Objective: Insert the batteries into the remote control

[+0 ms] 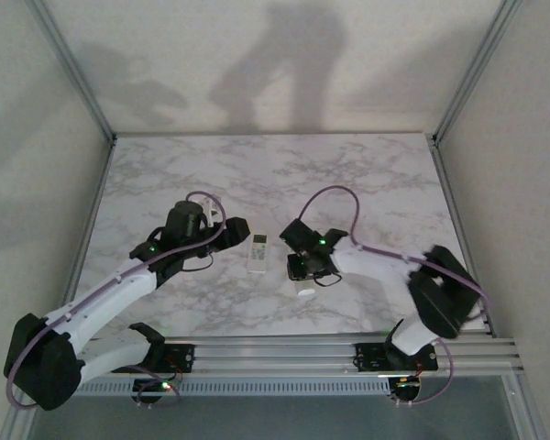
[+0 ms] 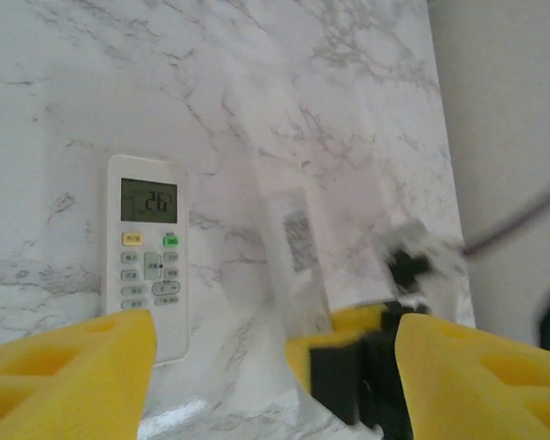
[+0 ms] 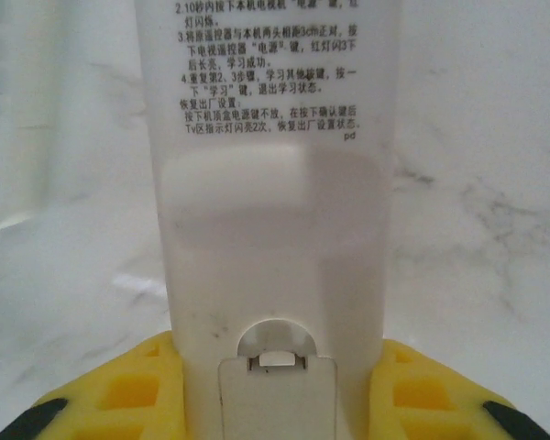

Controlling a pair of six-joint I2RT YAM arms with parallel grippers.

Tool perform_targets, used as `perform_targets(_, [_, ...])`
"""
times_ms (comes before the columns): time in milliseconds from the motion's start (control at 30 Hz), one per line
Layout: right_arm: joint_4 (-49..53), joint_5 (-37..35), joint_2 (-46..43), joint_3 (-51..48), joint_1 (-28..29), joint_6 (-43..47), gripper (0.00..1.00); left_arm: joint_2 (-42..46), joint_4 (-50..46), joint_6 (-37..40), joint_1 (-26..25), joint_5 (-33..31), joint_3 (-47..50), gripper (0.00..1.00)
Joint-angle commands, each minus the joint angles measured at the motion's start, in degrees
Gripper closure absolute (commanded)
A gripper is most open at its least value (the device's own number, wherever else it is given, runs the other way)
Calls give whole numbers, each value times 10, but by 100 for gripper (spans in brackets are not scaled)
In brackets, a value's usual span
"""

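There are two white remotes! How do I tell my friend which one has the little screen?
Look at the middle of the marble table. The screen remote lies flat there, face up. It is shorter and wider than the long slim remote sitting between the fingers of the right gripper, and its greenish window shows 26 above a yellow and a green button.

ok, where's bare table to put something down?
Far half of the marble table, from both grippers back to the wall, is bare. So is the near-centre strip along the rail. Crowded: the middle, where the display remote lies between left gripper and right gripper, a white piece just nearer.
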State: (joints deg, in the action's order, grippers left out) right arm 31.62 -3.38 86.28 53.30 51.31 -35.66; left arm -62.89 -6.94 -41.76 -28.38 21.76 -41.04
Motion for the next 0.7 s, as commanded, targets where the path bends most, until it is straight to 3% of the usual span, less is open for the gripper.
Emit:
perform_targets(0, [-68, 84, -85, -14, 17, 43, 78, -27, -17, -66, -27, -26, -47, 38])
perform_targets(100, [-65, 117, -119, -13, 30, 69, 77, -70, -11, -72, -65, -33, -91, 39])
perform_targets(233, [-59, 136, -147, -8, 35, 81, 76, -122, 6, -84, -81, -22, -121, 39])
perform_targets(367, [-66, 137, -174, -13, 37, 84, 75, -140, 5, -95, -80, -33, -122, 48])
perform_targets(533, [-76, 148, -184, -18, 38, 70, 72, -135, 65, -95, -87, 26, -105, 72])
perform_targets(667, [-65, 118, -185, -6, 40, 55, 67, -129, 52, -64, -108, 16, -118, 91])
